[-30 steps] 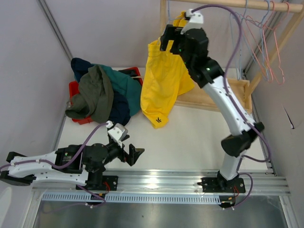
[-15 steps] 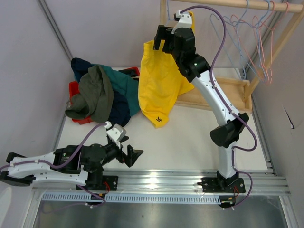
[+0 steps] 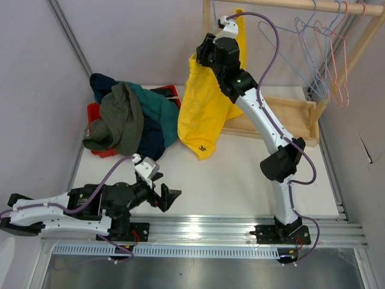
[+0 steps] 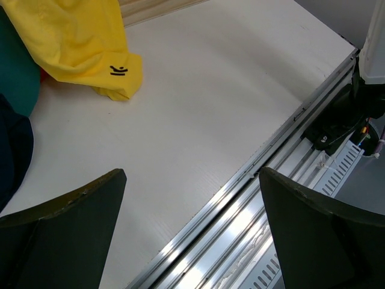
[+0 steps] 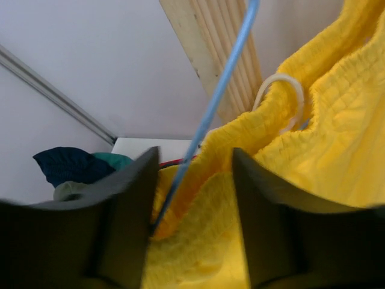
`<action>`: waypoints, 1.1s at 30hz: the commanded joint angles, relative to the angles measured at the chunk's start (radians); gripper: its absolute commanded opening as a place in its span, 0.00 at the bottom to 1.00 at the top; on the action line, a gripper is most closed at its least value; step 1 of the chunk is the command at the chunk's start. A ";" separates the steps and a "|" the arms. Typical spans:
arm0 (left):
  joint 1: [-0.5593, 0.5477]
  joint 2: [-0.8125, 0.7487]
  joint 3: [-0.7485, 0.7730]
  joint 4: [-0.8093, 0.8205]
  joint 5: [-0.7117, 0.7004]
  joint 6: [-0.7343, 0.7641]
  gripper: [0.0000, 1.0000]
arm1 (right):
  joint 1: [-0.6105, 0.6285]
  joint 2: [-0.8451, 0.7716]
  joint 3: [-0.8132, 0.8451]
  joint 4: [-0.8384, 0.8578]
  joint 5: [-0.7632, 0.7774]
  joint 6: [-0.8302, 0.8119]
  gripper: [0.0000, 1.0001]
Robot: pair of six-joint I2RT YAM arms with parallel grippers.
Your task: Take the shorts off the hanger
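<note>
The yellow shorts [image 3: 207,111], hung on the blue hanger [image 5: 225,78] at twelve o'clock, are straddled by the right end effector [image 5: 194,158] (grip cannot be told; left end effector [image 4: 191,177] spread open), so wire could be pinched with fabric and dragged along.

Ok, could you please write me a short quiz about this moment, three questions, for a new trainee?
1. True or false: the yellow shorts already lie on the pile of shorts at the left.
2. The left gripper is well above the table. Its jaws are: A) open B) shut on fabric C) shut on a hanger.
3. Fill in: the hanger wire between the fingers of the right gripper is ____ in colour.

Key: 1 false, they hang at the wooden rack; 2 A; 3 blue.
</note>
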 commanded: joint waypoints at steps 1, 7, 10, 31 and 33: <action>0.003 -0.001 -0.005 0.007 0.008 -0.017 0.99 | -0.008 0.007 0.046 0.050 -0.006 0.033 0.32; 0.003 0.019 -0.005 0.009 0.013 -0.019 0.99 | -0.003 -0.038 0.018 0.037 0.011 0.022 0.02; 0.005 0.024 -0.005 0.010 0.013 -0.020 0.99 | -0.005 -0.093 -0.028 0.046 0.019 0.005 0.00; 0.046 0.453 0.332 0.424 0.094 0.377 0.99 | 0.162 -0.657 -0.469 0.252 0.218 -0.113 0.00; 0.074 0.502 0.413 0.479 0.132 0.464 0.99 | 0.236 -0.729 -0.592 0.330 0.278 -0.131 0.00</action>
